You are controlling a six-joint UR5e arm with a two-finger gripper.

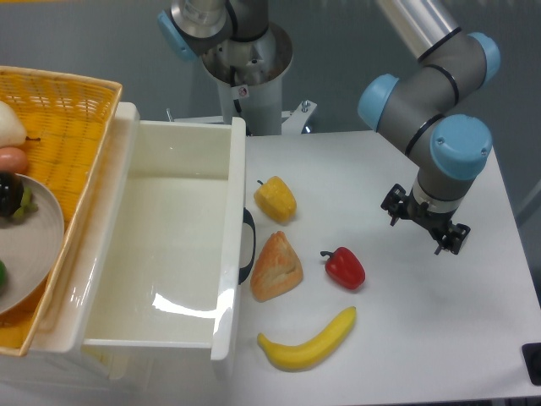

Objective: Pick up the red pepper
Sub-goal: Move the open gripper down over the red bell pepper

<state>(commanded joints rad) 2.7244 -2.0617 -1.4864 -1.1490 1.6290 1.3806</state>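
Camera view: red pepper [345, 267] lies on the table [439, 321], right of bread [275, 267] and behind banana [307, 340]; the gripper [425, 223] hangs apart to its right, holding nothing, its opening unclear

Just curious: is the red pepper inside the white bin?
No, the red pepper lies on the table, right of the bread wedge, outside the white bin.

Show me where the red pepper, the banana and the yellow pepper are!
red pepper [345, 268], fixed camera view, on its glossy body
banana [308, 342], fixed camera view, on its middle
yellow pepper [276, 200], fixed camera view, on its body
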